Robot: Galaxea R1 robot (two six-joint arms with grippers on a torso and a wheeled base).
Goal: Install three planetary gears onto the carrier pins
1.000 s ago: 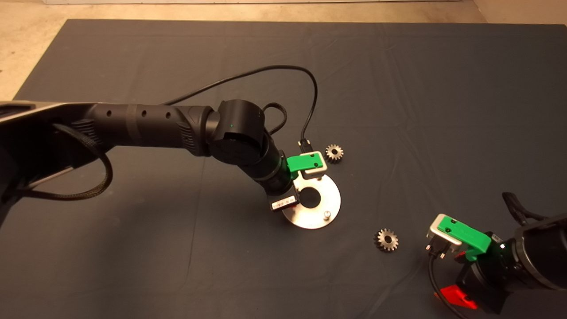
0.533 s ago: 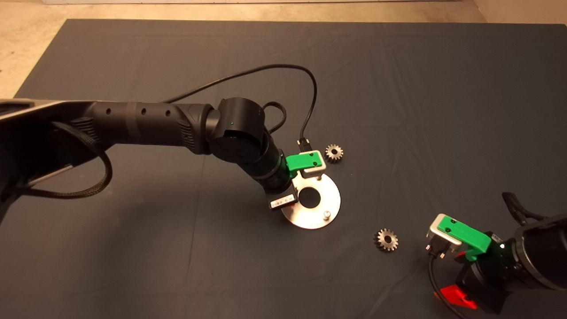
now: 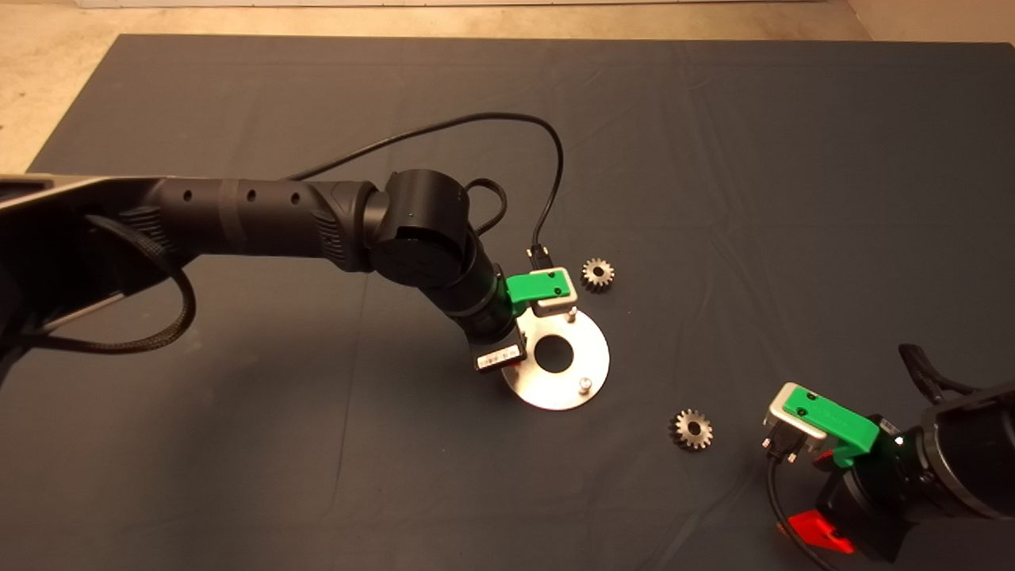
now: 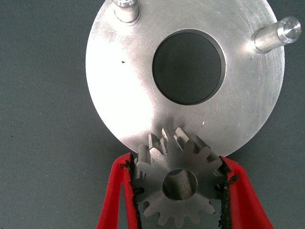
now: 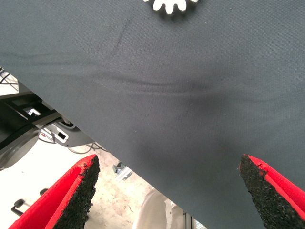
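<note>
The left hand (image 4: 178, 191) reaches in from the left over the near-left edge of the silver disc (image 3: 591, 349), which lies flat on the dark mat (image 3: 714, 159) about the middle of the bench. Its two red fingers (image 4: 116, 195) are pinching a small toothed gear (image 4: 178, 186) by its sides, the black pads pressed against the teeth. Through the gear's centre hole a bit of metal shows, so it seems to sit over a carrier pin at that edge of the disc, though I cannot tell how far down it is seated. From above, the arm and its green bracket hide this gear altogether.

Two more pins stand bare and upright on the disc: one on its far edge (image 3: 571, 315), just beside the left hand's green bracket, and one on its near-right edge (image 3: 584, 385). The disc's large central hole (image 3: 554, 354) is open, with the mat showing through.

A second gear (image 3: 598, 274) lies flat on the mat just beyond the disc, to its far right, not touching it. A third gear (image 3: 691, 429) lies to the near right, well apart from the disc.

The right hand (image 5: 167, 195) waits at the near-right corner of the bench, its fingers spread wide with nothing between them, the third gear (image 5: 170, 5) lying just ahead of it on the mat.
</note>
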